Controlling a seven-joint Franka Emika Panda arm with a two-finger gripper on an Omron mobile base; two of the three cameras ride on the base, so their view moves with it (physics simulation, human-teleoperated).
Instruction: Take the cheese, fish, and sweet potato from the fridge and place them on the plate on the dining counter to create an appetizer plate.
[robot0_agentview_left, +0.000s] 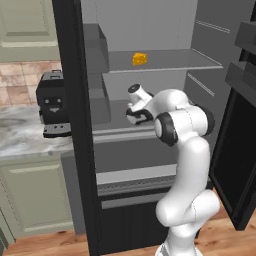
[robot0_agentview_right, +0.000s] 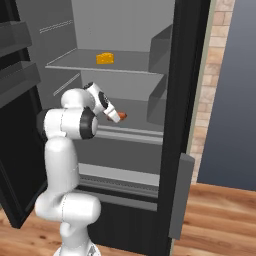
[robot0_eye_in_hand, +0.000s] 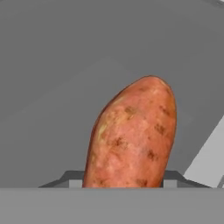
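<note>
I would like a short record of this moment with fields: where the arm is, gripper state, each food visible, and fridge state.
arm position: reaching into the open fridge, at the middle shelf level
gripper: closed on the sweet potato, which sticks out past the fingers
cheese: lying on the upper shelf, untouched
fish: not identifiable
fridge state: doors open, grey interior exposed
beside fridge: black coffee machine on the wall counter

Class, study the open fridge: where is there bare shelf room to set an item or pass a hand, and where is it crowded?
Upper shelf: bare on both sides of the cheese, widest toward the right wall. The middle shelf is crowded, where the gripper closes around the sweet potato and the arm blocks the opening.
</note>
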